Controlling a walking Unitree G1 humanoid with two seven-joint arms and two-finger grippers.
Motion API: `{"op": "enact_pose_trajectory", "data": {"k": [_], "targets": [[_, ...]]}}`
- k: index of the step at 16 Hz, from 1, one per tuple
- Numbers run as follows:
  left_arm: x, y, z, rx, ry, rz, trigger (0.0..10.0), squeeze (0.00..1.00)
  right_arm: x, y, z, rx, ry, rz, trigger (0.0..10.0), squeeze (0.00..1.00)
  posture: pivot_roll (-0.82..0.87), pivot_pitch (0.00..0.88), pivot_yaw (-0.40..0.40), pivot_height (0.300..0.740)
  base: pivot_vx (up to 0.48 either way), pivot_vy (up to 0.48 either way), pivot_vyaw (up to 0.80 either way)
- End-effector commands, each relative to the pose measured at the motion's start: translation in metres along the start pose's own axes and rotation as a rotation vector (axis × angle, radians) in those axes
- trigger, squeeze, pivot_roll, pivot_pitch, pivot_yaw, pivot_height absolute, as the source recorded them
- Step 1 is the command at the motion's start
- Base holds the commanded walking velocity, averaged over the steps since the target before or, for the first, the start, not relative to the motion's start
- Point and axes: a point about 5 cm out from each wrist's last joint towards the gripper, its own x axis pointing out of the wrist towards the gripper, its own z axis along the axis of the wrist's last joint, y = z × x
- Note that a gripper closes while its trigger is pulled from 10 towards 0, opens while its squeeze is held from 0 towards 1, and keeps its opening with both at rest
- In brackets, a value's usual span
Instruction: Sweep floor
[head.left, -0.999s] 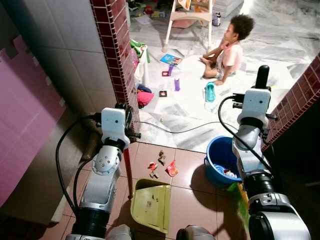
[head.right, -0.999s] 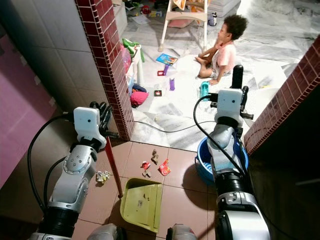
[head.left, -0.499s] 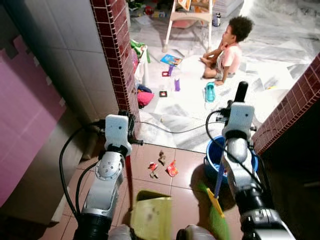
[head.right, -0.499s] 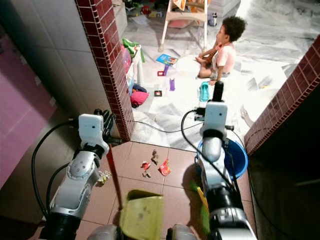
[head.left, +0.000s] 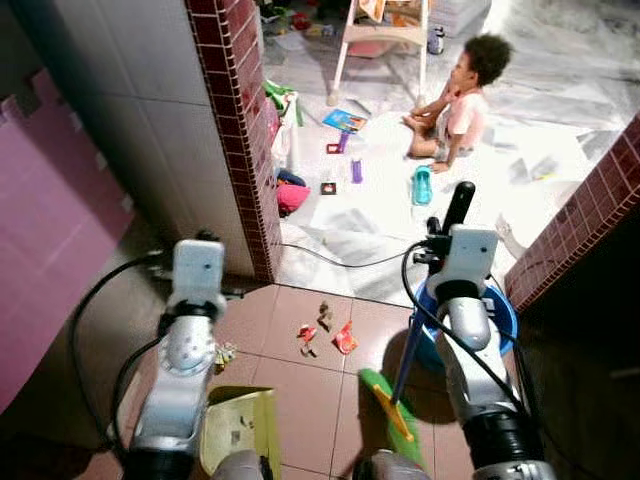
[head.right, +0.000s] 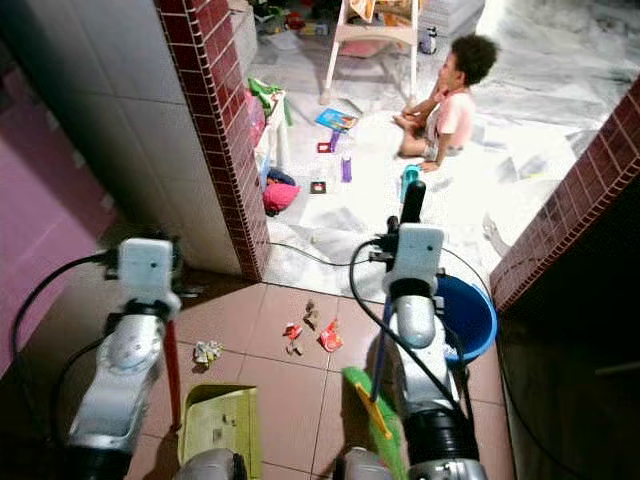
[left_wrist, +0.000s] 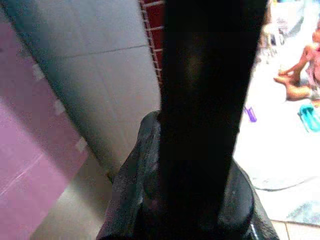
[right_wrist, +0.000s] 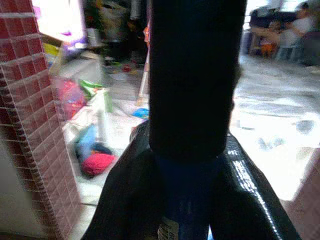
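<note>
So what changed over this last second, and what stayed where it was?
The right gripper swung inward toward the middle, bringing the green broom from beside the blue bucket onto the tiles near the litter. The left gripper shifted outward to the robot's left, dragging the yellow dustpan with it. Both kept their handles. The litter, the bucket and the person sitting on the floor beyond stayed put.
</note>
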Motion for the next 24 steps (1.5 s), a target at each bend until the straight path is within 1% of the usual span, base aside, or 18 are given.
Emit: {"op": "enact_pose_trajectory", "data": {"k": [1, 2, 3, 4, 5, 6, 7, 10, 11, 12, 13, 15, 18, 23, 24], "targets": [[0.000, 0.002, 0.013, -0.043, -0.069, -0.009, 10.0, 0.00, -0.001, 0.005, 0.009, 0.082, -0.016, 0.067, 10.0, 0.00, -0.07, 0.024, 0.013, 0.740, 0.000, 0.000, 0.00], [0.000, 0.002, 0.014, -0.044, -0.069, -0.003, 10.0, 0.00, -0.002, 0.003, 0.013, 0.036, -0.030, 0.039, 10.0, 0.00, -0.07, 0.026, 0.014, 0.740, 0.000, 0.000, 0.00], [0.001, 0.003, 0.012, -0.025, -0.040, 0.013, 10.0, 0.00, -0.002, 0.003, 0.015, 0.014, -0.030, 0.059, 10.0, 0.00, -0.08, 0.031, 0.016, 0.740, 0.000, 0.000, 0.00], [0.001, 0.002, 0.013, -0.023, -0.035, 0.011, 10.0, 0.00, -0.003, 0.004, 0.017, 0.031, -0.039, 0.066, 10.0, 0.00, -0.08, 0.037, 0.017, 0.740, 0.000, 0.000, 0.00], [0.003, -0.003, 0.017, -0.039, -0.054, -0.014, 10.0, 0.00, -0.001, 0.004, 0.018, 0.038, -0.032, 0.056, 10.0, 0.00, -0.08, 0.045, 0.019, 0.740, 0.000, 0.000, 0.00], [0.004, -0.006, 0.019, -0.046, -0.064, -0.023, 10.0, 0.00, 0.000, 0.004, 0.019, 0.029, -0.034, 0.061, 10.0, 0.00, -0.08, 0.046, 0.016, 0.740, 0.000, 0.000, 0.00], [0.005, -0.007, 0.022, -0.046, -0.077, -0.031, 10.0, 0.00, 0.003, 0.005, 0.020, 0.045, -0.020, 0.061, 10.0, 0.00, -0.08, 0.051, 0.016, 0.740, 0.000, 0.000, 0.00], [0.006, -0.007, 0.023, -0.081, -0.080, -0.058, 10.0, 0.00, 0.005, 0.004, 0.024, 0.043, -0.034, 0.063, 10.0, 0.00, -0.08, 0.055, 0.014, 0.740, 0.000, 0.000, -0.80], [0.005, -0.007, 0.024, -0.070, -0.081, -0.055, 10.0, 0.00, 0.007, 0.003, 0.028, 0.050, -0.049, 0.057, 10.0, 0.00, -0.08, 0.058, 0.012, 0.740, 0.244, 0.000, -0.69], [0.006, -0.006, 0.025, -0.068, -0.083, -0.052, 10.0, 0.00, 0.009, 0.005, 0.040, -0.030, -0.122, 0.077, 10.0, 0.00, -0.08, 0.058, 0.012, 0.740, 0.330, 0.000, 0.00], [0.006, -0.006, 0.026, -0.071, -0.083, -0.051, 10.0, 0.00, 0.011, 0.008, 0.046, -0.052, -0.157, 0.091, 10.0, 0.00, -0.08, 0.058, 0.012, 0.740, 0.330, 0.000, 0.00], [0.008, -0.009, 0.028, -0.079, -0.093, -0.060, 10.0, 0.00, 0.015, 0.015, 0.059, -0.056, -0.201, 0.111, 10.0, 0.00, -0.08, 0.056, 0.012, 0.740, 0.366, 0.129, 0.00], [0.009, -0.012, 0.029, -0.089, -0.096, -0.071, 10.0, 0.00, 0.018, 0.017, 0.061, -0.052, -0.206, 0.121, 10.0, 0.00, -0.08, 0.056, 0.009, 0.740, 0.358, 0.319, 0.00], [0.009, -0.012, 0.030, -0.091, -0.097, -0.069, 10.0, 0.00, 0.021, 0.017, 0.061, -0.050, -0.211, 0.114, 10.0, 0.00, -0.08, 0.056, 0.008, 0.740, 0.359, 0.319, 0.00], [0.010, -0.012, 0.031, -0.090, -0.102, -0.067, 10.0, 0.00, 0.021, 0.017, 0.062, -0.052, -0.212, 0.112, 10.0, 0.00, -0.08, 0.054, 0.009, 0.740, 0.000, 0.000, 0.00]]}}
